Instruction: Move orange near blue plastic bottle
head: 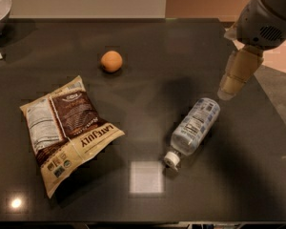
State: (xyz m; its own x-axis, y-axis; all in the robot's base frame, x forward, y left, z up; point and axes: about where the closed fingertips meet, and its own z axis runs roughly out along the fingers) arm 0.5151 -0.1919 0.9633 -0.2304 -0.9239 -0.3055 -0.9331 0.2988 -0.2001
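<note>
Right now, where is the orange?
In the camera view the orange lies upper left, beyond the snack bag; the pincer hangs at right, near the bottle.

hand (228,90) upper right, arm (269,13), bowl (1,6) cropped

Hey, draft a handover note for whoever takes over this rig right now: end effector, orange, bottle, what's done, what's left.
end effector: in the air at the right of the table, just past the bottle's base, holding nothing.
orange: on the table, far-left, well apart from the bottle.
blue plastic bottle: lying on its side, cap toward the near edge.
Done: nothing yet.
Left: grasp the orange and set it beside the bottle.
</note>
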